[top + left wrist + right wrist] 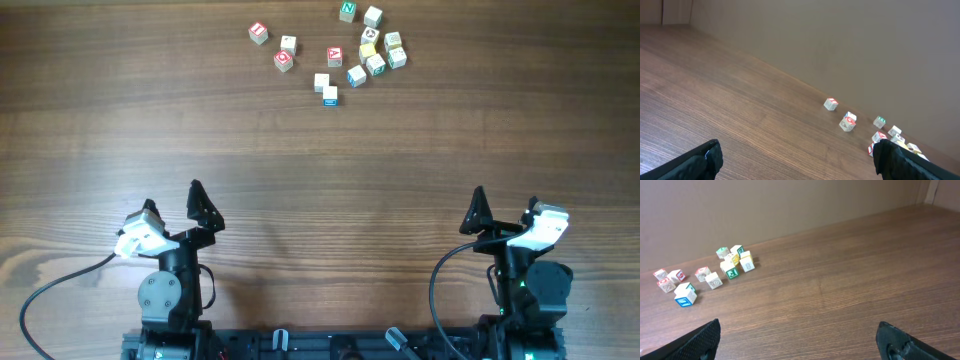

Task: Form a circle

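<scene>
You have both arms low at the near edge of the table (320, 160), well apart from the work. On the left gripper (172, 197) the fingers stand wide apart with nothing between them. The right gripper (505, 198) reads the same: fingers spread, empty. The letter cubes (374, 64) lie near the far edge in a loose scatter, not a closed ring. The tightest bunch is on the right, around a yellow cube (368, 50). A green-lettered cube (347, 11) lies farthest back. Red-lettered cubes (284, 61) trail off to the left. A blue-edged cube (330, 96) lies nearest the arms, just beside a plain white cube (321, 82).
</scene>
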